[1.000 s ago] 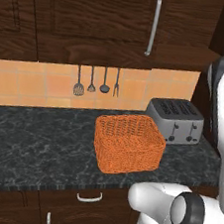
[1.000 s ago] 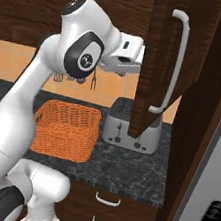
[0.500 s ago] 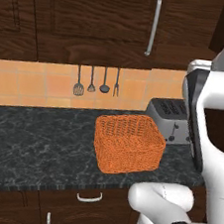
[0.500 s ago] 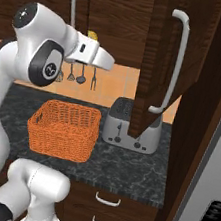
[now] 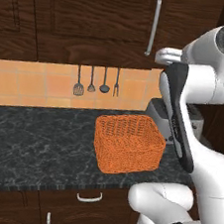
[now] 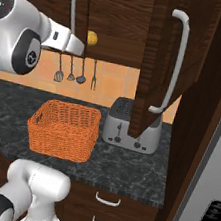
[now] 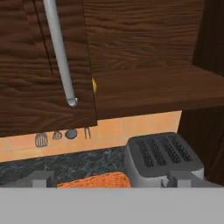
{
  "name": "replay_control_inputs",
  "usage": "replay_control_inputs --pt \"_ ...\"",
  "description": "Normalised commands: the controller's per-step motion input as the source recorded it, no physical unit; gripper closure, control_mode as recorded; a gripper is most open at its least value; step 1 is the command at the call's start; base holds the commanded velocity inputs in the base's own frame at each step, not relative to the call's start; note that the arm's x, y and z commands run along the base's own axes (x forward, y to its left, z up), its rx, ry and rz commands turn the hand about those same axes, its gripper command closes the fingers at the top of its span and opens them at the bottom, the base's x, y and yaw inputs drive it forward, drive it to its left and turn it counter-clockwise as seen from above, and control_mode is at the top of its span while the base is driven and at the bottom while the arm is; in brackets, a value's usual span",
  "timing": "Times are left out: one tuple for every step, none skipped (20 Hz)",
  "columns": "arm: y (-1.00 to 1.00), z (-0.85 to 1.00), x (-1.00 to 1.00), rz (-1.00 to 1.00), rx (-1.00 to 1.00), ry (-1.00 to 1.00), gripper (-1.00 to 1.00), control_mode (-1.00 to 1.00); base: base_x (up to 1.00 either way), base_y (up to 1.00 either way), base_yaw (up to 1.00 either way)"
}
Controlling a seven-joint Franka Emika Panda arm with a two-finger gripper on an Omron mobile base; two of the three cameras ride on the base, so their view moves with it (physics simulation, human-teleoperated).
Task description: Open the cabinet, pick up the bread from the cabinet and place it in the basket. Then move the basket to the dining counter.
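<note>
While my arm reaches level toward the open cabinet (image 6: 166,55), its gripper (image 7: 107,183) spread empty, the bread (image 6: 92,39) sits above the basket (image 6: 64,129).

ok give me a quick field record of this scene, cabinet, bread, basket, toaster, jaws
cabinet: right door swung open, left door closed
bread: yellow lump on the cabinet shelf, partly hidden behind the closed door's edge
basket: orange wicker, on the black counter, nothing seen inside
toaster: silver, right of the basket, below the open door
jaws: open, holding nothing
task stage: cabinet open, bread not yet picked
</note>
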Motion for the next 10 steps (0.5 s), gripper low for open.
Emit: replay_control_inputs --pt "0.49 0.34 0.5 0.16 0.17 0.0 -1.0 -1.0 0.0 0.0 0.0" --pt "0.49 0.21 0.7 0.15 0.14 0.0 -1.0 -1.0 0.0 0.0 0.0" --pt "0.34 0.11 0.84 0.15 0.15 0.0 -1.0 -1.0 0.0 0.0 0.0" --pt "0.31 0.06 0.94 0.11 0.12 0.0 -1.0 -1.0 0.0 0.0 0.0" --pt "0.21 0.1 0.97 0.07 0.12 0.0 -1.0 -1.0 0.0 0.0 0.0" --pt "0.16 0.15 0.86 0.03 0.08 0.01 -1.0 -1.0 0.0 0.0 0.0" --pt "0.19 0.0 0.8 0.01 0.03 0.0 -1.0 -1.0 0.0 0.0 0.0" --pt "0.17 0.0 0.77 0.01 0.01 0.0 -1.0 -1.0 0.0 0.0 0.0" --pt "0.09 0.0 0.86 0.0 0.01 0.0 -1.0 -1.0 0.0 0.0 0.0" --pt "0.07 0.0 0.79 0.0 0.0 0.0 -1.0 -1.0 0.0 0.0 0.0"
